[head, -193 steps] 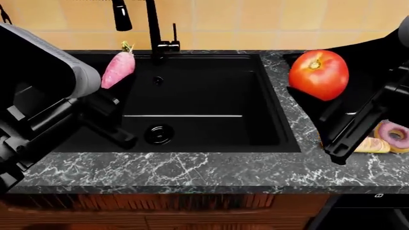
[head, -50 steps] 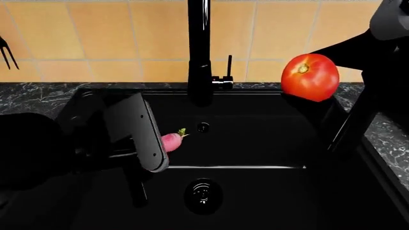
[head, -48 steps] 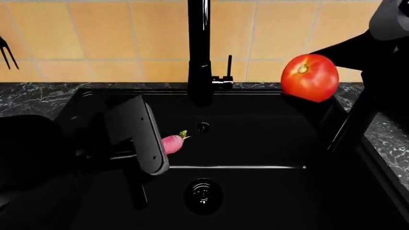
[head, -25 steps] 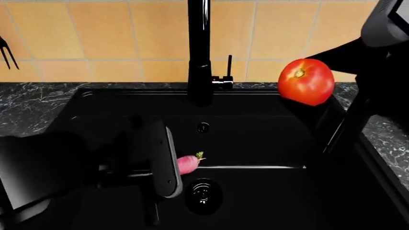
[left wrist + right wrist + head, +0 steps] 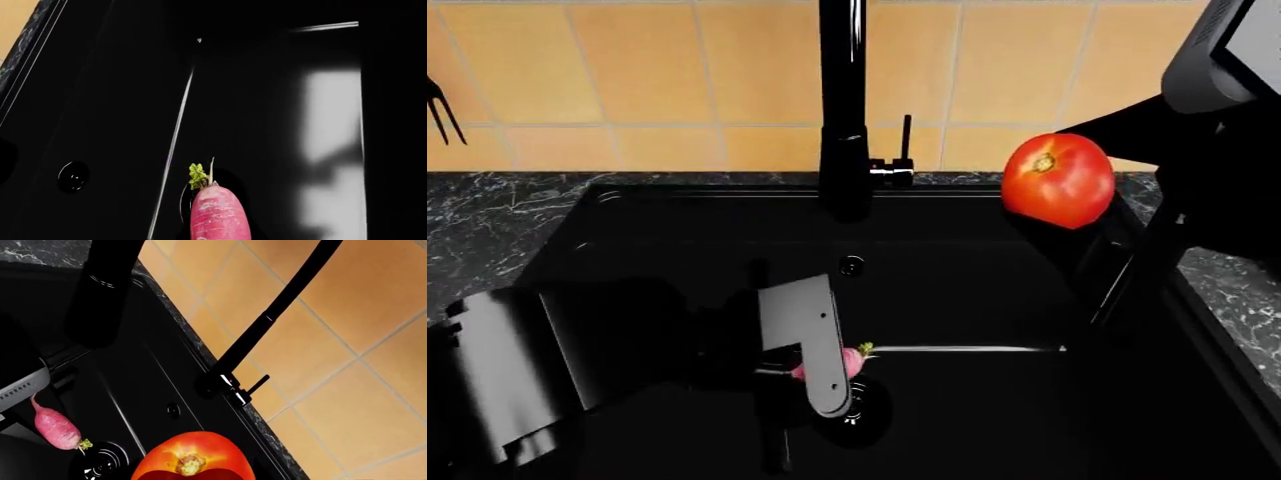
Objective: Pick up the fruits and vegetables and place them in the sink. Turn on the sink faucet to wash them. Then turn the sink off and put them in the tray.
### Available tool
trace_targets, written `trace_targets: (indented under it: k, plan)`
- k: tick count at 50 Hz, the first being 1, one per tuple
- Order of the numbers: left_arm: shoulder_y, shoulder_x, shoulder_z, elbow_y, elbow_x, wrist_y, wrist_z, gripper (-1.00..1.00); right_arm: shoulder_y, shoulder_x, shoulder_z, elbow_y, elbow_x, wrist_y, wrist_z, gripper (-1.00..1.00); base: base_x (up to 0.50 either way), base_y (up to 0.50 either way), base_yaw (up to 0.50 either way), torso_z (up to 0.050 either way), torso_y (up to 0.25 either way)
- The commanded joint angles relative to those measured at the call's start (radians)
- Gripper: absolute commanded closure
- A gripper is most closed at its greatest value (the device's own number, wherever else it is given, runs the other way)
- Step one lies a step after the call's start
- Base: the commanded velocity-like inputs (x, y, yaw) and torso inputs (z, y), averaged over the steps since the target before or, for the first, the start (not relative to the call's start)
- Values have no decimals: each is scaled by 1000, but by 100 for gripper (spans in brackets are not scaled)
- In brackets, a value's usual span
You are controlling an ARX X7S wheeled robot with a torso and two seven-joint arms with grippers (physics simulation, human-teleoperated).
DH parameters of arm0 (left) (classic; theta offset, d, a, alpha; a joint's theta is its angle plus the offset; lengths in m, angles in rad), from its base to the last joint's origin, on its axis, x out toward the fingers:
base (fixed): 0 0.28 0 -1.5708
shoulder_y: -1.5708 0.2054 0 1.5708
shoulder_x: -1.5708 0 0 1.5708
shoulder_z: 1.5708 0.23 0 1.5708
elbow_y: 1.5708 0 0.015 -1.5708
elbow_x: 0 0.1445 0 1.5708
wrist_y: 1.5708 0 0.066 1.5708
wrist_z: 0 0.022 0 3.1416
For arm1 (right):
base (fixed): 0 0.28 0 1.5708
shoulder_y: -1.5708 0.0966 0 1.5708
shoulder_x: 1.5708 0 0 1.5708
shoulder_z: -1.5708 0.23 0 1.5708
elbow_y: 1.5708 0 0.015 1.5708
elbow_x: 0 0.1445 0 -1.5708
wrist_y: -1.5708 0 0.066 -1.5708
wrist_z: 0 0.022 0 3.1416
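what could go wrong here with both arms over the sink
The radish hangs in the left gripper right above the drain; let go here, it may land on the opening. The tomato is held high in the right gripper near the sink rim, so a release from there could bounce or roll it. The right arm is also close to the faucet lever and might nudge it early.
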Motion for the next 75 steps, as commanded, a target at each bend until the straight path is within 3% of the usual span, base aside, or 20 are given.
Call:
trace_targets:
  k: [1,16,21,29,38,43,60,74,75]
  plan:
    - [5,45,59,-62,44,23,33,100,-11,4,-5,-3,-23,-14,-7,100,28,0,0,0,0]
    - [22,62,114,-108,65,28,72,100,-28,6,-12,2,-27,-29,2,100,28,0,0,0,0]
    - [50,66,44,-113,85,71,-40,100,-22,2,1,17,37,-15,65,100,29,0,0,0,0]
    - [55,68,31,-115,92,82,-66,100,-20,3,1,19,50,-15,78,100,29,0,0,1,0]
    - [-45,191,261,-440,188,132,295,100,-10,9,-2,25,50,-7,81,100,29,0,0,0,0]
    - [-65,224,321,-509,219,164,382,100,-9,3,-10,32,35,-6,78,100,30,0,0,0,2]
    - [-55,239,307,-544,235,337,452,100,-10,1,-28,37,14,-4,72,100,30,0,0,0,0]
    - [-19,301,320,-708,258,447,513,100,-9,3,-34,40,12,-7,70,100,31,0,0,0,0]
    - [-18,300,321,-704,258,445,513,-100,-10,3,-34,39,12,-8,70,100,31,0,0,0,0]
